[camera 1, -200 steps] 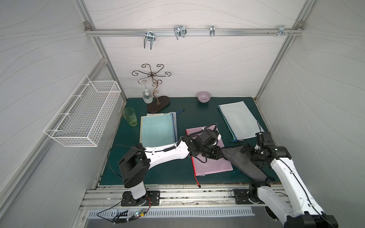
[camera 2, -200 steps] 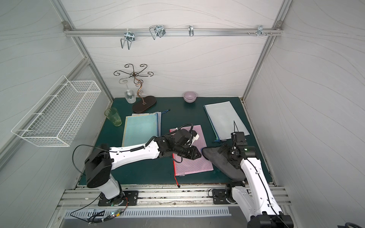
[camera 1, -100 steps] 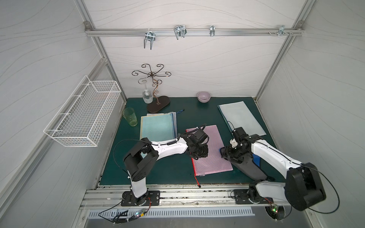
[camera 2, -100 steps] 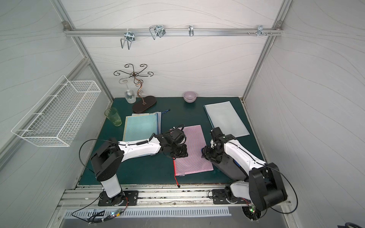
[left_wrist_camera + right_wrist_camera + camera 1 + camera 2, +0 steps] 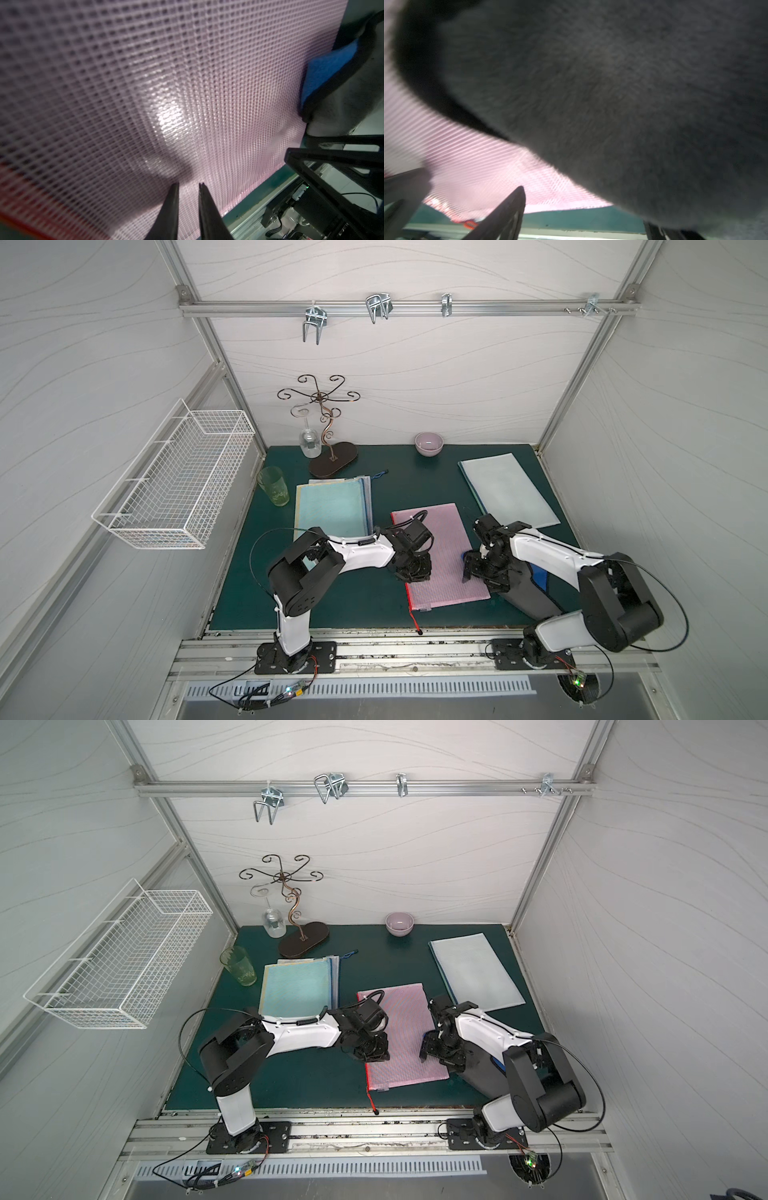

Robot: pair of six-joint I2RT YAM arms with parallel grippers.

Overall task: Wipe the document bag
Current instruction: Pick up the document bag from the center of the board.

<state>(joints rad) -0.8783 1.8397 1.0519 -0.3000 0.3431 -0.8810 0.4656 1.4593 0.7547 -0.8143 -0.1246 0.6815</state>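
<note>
Bench (image 5: 353, 593): the green surface is bare in front of and to the left of the work. Document bag (image 5: 451, 543), pink mesh: it lies flat mid-bench where it lay 1 second ago, red zip edge to the left, with the pull cord (image 5: 415, 620) reaching the bench's front lip. Cloth (image 5: 528, 593), grey: it sits front-right against the bag's right edge, more bunched than 1 second ago. The right arm has folded in from the right wall. The right end effector (image 5: 468, 570) now stands at the bag's right edge, jaws spread, the cloth seen between them. The left end effector (image 5: 415, 572) has drawn back from the bag's middle to its left edge. Its fingers (image 5: 170, 207) stand narrowly apart on nothing; contact with the mesh cannot be confirmed. Judgement: the cloth is not in hand, so wiping awaits a fresh grip. Room: open mesh lies between the 2 end effectors, and 2 other bags (image 5: 511, 489) (image 5: 332, 506) lie well clear behind. The front lip is near.
</note>
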